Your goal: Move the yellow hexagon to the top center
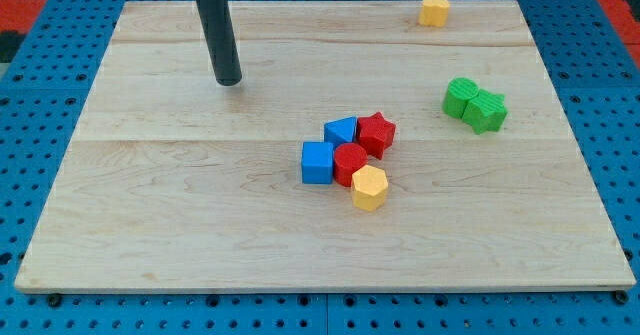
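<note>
The yellow hexagon (369, 188) lies just below the board's middle, touching a red round block (350, 163). My tip (229, 80) rests on the wooden board (180, 215) in the upper left part, well up and to the left of the yellow hexagon, apart from every block. A second yellow block (434, 10) sits at the board's top edge, right of centre.
A blue cube (317, 162), another blue block (341, 131) and a red star-shaped block (377, 133) cluster with the red round block. Two green blocks (475, 105) touch each other at the view's right. Blue pegboard surrounds the board.
</note>
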{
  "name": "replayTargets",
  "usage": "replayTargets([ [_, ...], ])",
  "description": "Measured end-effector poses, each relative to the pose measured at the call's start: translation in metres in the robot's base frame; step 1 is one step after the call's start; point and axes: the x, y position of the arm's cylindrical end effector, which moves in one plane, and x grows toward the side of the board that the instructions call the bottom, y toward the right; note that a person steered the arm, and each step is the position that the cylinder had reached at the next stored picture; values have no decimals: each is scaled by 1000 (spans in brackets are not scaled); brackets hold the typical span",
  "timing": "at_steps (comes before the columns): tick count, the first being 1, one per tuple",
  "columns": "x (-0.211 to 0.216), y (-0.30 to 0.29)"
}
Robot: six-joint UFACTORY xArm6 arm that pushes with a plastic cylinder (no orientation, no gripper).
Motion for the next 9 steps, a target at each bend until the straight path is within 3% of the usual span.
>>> replayTargets([
  [4, 184, 40],
  [5, 210, 115],
  [6, 198, 222],
  [7, 168, 275],
  [8, 152, 231],
  [9, 180, 151],
])
